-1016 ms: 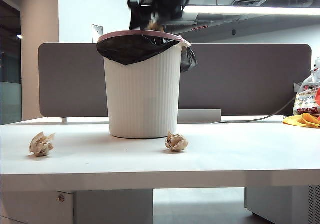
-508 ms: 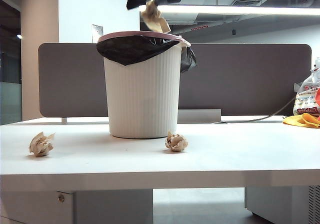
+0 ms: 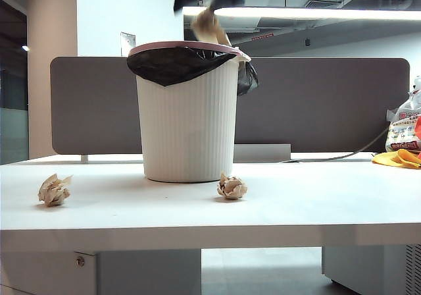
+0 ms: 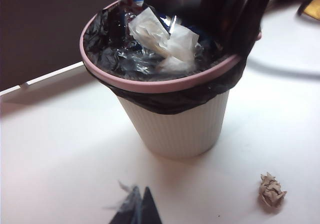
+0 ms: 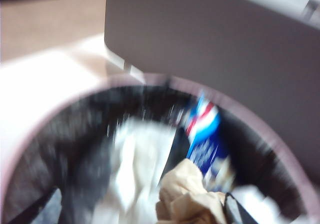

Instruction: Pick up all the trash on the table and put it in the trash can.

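Overhead, the right end effector [image 3: 210, 5] hangs above the trash can [image 3: 189, 120], a paper wad [image 3: 206, 24] at its tips, grip unclear; two wads [image 3: 54, 189] [image 3: 232, 187] remain on the table [image 3: 316, 203]; left end effector [image 4: 137, 209] closed, empty.

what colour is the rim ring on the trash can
Pink, on the tall white ribbed plastic trash can; its rim ring shows best in the left wrist view.
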Available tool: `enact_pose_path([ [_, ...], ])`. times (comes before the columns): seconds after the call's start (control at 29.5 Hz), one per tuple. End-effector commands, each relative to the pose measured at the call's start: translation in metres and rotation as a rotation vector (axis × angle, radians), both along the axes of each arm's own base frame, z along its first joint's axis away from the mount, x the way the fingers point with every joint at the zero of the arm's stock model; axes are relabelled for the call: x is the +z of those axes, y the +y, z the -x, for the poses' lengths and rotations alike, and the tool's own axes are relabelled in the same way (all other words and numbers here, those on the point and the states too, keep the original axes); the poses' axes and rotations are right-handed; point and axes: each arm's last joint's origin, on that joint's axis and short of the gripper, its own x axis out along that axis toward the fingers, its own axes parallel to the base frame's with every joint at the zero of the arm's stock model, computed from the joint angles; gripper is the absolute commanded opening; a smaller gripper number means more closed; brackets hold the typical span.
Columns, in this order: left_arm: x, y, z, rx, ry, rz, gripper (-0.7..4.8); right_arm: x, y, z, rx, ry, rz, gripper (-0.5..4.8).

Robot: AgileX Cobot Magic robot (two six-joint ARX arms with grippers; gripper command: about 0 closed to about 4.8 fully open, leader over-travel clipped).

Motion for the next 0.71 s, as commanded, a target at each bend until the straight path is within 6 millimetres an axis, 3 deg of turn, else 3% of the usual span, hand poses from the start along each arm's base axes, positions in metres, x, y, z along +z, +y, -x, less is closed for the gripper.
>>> enact_pose_path([
  [0.03,0.002,0.001,0.001,0.001,-0.007,0.004,-0.06,-0.016,-0.001,-0.004,-0.015,0.099,0.034,4.17],
  [0.17,0.001,0.001,0.002,0.000,0.011,-0.005,-0.06,-0.007,-0.003,0.000,-0.018,0.086,0.008,4.16],
  [0.44,0.000,0.002,0.002,0.001,0.012,-0.007,-0.06,0.069,-0.012,0.025,-0.001,-0.160,-0.167,4.16],
  [0.58,0.001,0.001,0.002,0.002,0.005,-0.002,-0.06,0.080,-0.015,0.032,0.020,-0.150,-0.212,4.17],
  [0.71,0.007,-0.001,0.000,-0.032,-0.055,0.041,-0.05,0.075,-0.015,0.034,0.108,-0.052,-0.237,4.17],
])
